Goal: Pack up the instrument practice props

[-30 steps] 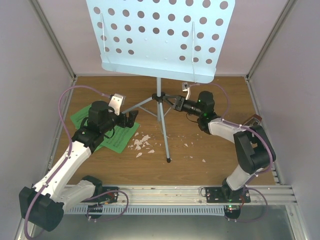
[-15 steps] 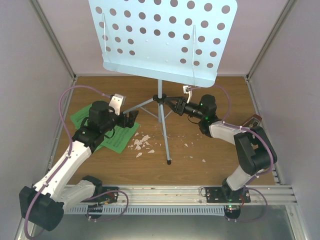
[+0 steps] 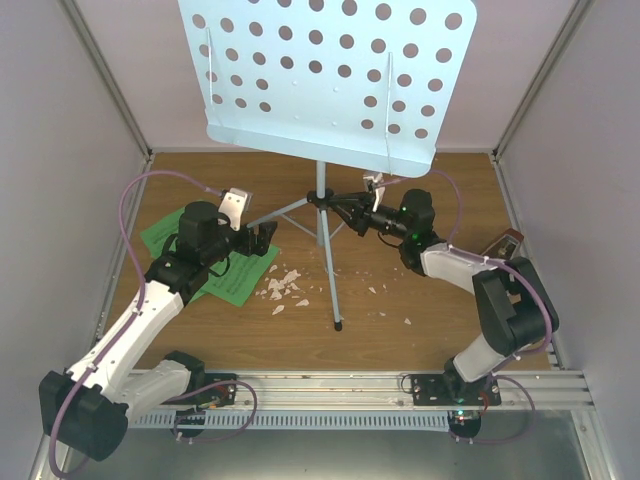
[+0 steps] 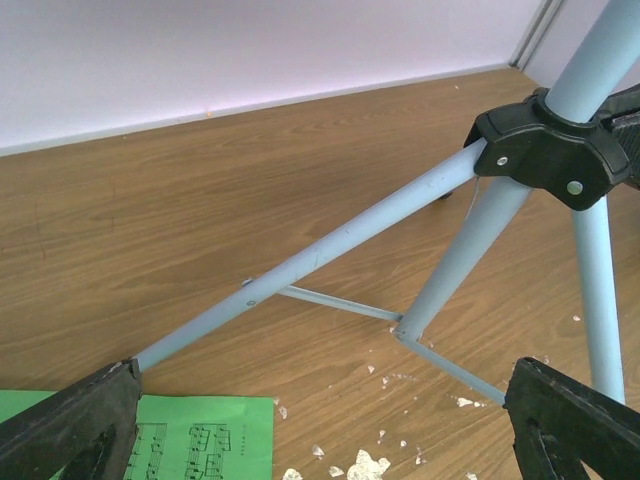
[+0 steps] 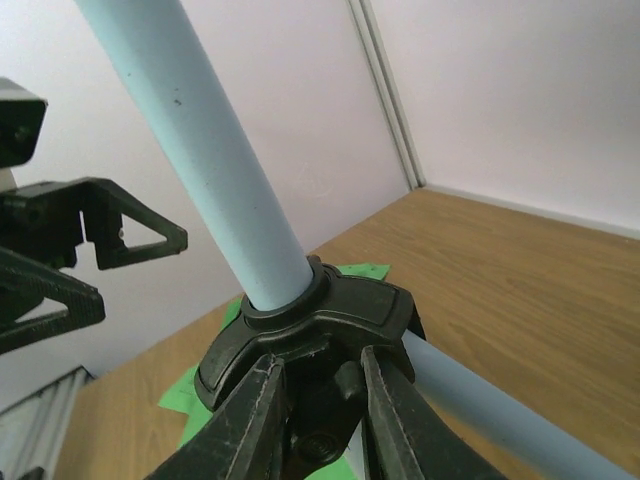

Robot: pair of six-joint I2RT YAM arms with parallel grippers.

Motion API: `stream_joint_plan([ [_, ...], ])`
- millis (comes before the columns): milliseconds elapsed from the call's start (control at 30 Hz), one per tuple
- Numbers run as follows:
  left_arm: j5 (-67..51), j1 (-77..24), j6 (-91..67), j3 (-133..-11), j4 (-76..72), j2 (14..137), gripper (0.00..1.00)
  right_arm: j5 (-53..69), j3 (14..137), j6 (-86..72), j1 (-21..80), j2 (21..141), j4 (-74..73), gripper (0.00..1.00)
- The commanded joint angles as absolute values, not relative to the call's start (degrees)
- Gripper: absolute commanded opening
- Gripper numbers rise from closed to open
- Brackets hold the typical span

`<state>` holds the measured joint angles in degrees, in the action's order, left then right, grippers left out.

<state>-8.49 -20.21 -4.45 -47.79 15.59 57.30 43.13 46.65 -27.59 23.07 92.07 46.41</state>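
Observation:
The pale blue perforated music stand (image 3: 320, 80) stands at the back on pale blue tripod legs (image 3: 328, 260). My right gripper (image 3: 340, 208) is closed around the knob under the stand's black tripod hub (image 5: 330, 320); its fingers (image 5: 245, 425) pinch it from both sides. My left gripper (image 3: 262, 238) is open and empty, high over the right edge of the green sheet-music pages (image 3: 175, 235); they also show in the left wrist view (image 4: 190, 440), with a tripod leg (image 4: 330, 250) ahead. The reddish-brown metronome (image 3: 505, 243) sits at the far right, partly hidden by my right arm.
White crumbs (image 3: 283, 288) lie scattered on the wooden floor between the pages and the front tripod leg, with a few more (image 3: 407, 322) to the right. Grey walls close in the left, right and back. A metal rail (image 3: 330, 385) runs along the near edge.
My right gripper has stayed at the tripod hub and closed on it. The stand's desk has shifted slightly to the right. My left arm has barely moved.

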Motion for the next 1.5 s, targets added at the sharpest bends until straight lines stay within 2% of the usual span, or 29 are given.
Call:
stream_joint_plan([
  [0,-8.2,-20.6,-4.5,-48.6,13.6,57.7,0.99,42.7,44.8,-15.3,23.6,90.1,39.2,0.10],
  [133,-8.2,-20.6,-4.5,-48.6,13.6,57.9,0.99,39.8,44.0,-8.8,23.8,88.2,36.7,0.06],
  [433,-8.4,-20.7,-4.5,-48.7,13.7,58.4,0.99,28.7,42.8,11.9,25.0,83.7,31.0,0.04],
  [800,-8.8,-20.8,-4.6,-48.7,13.8,58.6,0.99,11.7,41.8,31.1,26.7,80.8,27.4,0.10],
  [1133,-8.7,-20.9,-4.6,-48.7,13.9,58.4,0.99,-3.4,39.9,45.4,28.5,80.2,32.3,0.12],
  [1233,-8.7,-20.9,-4.6,-48.7,13.9,58.4,0.99,-4.3,37.8,45.3,28.5,78.6,35.4,0.20],
  [1400,-8.6,-21.0,-4.6,-48.8,13.9,58.5,0.99,-1.9,35.1,39.5,28.4,74.3,38.8,0.60],
  [1467,-8.3,-21.1,-4.5,-48.7,14.0,58.2,0.99,-1.0,33.9,35.4,28.1,72.6,38.4,0.70],
])
